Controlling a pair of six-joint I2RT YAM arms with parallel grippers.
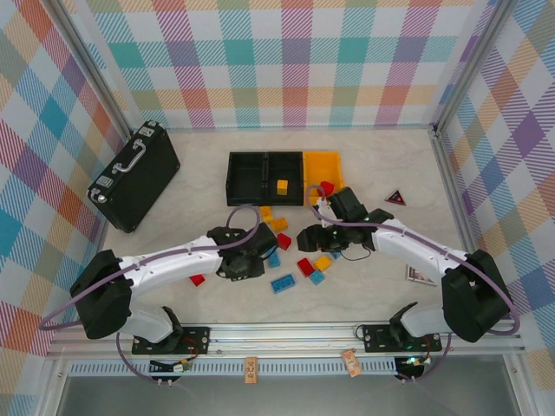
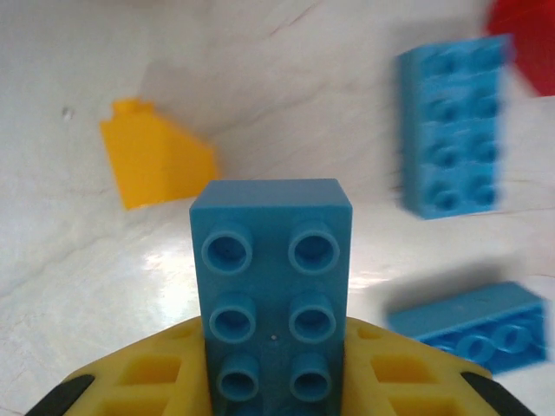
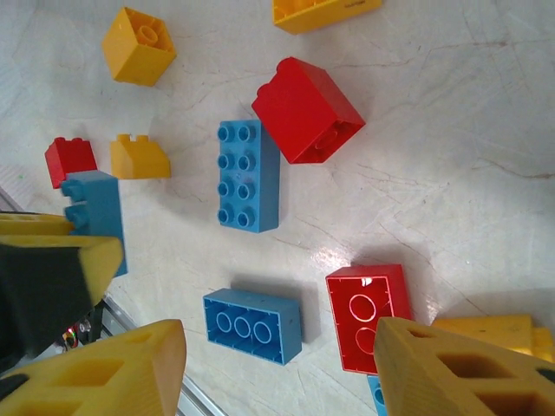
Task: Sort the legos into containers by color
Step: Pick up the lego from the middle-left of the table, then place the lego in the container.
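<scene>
Beyond grippers: two black bins (image 1: 247,173), one yellow bin (image 1: 325,165); one yellow brick (image 1: 282,185) in a black. Left gripper (image 2: 276,390) clamping blue brick (image 2: 273,286); right gripper (image 3: 277,347) half-open, empty.

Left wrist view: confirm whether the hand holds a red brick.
No, the brick clamped in the left hand is blue.

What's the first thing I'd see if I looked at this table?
Bright red, blue and yellow bricks lie scattered in the middle of the table. The left hand is shut on a blue brick. Behind the scatter stand two black bins and one yellow bin.
</scene>
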